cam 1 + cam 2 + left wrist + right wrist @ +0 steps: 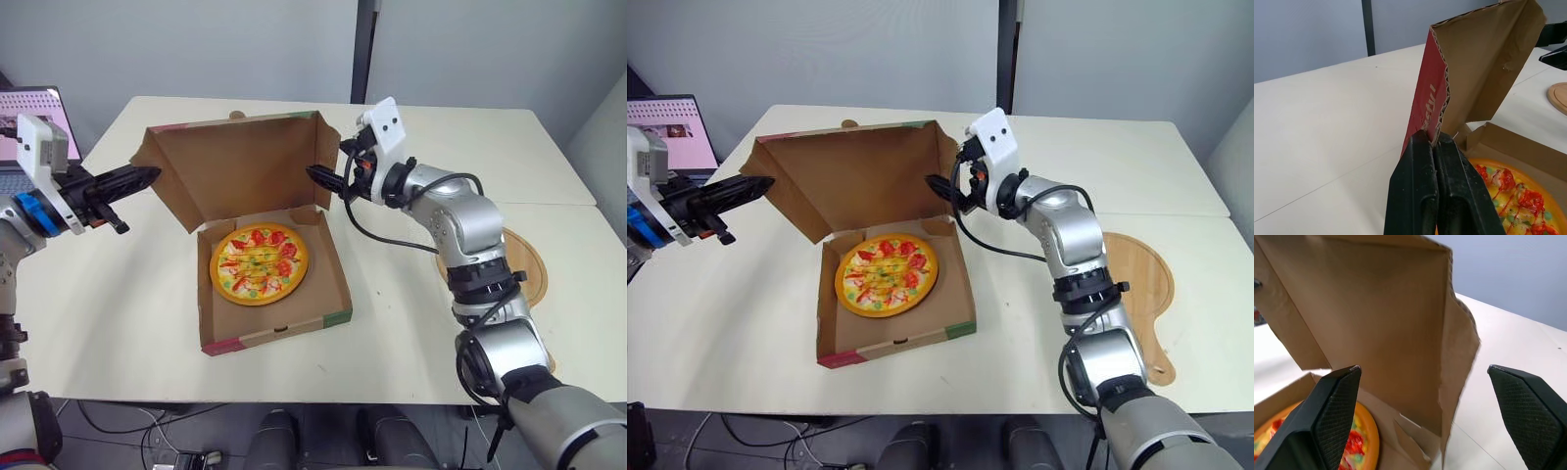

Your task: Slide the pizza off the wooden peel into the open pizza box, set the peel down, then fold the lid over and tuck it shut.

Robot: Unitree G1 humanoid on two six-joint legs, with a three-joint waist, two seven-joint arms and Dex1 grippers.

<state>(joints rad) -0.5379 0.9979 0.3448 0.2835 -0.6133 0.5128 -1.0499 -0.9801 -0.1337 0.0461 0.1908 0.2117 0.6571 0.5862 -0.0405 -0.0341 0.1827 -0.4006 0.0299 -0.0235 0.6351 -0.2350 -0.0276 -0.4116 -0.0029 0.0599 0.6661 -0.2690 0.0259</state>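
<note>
The pizza [260, 262] lies in the base of the open cardboard box [274, 333]. Its lid [245, 166] stands raised behind the pizza, leaning slightly forward. My left gripper [147, 176] is at the lid's left side flap [1432, 98], shut on the flap's outer edge. My right gripper [321, 178] is open at the lid's right side flap [1457, 362], whose edge hangs between the wide-apart fingers. On the table to the right of the box, under my right arm, the wooden peel [1136, 269] lies flat.
A laptop [29, 113] with a pink screen stands at the table's back left corner. A seam between two tabletops [549, 204] runs across the table from left to right. Bare table [118, 294] lies left of and in front of the box.
</note>
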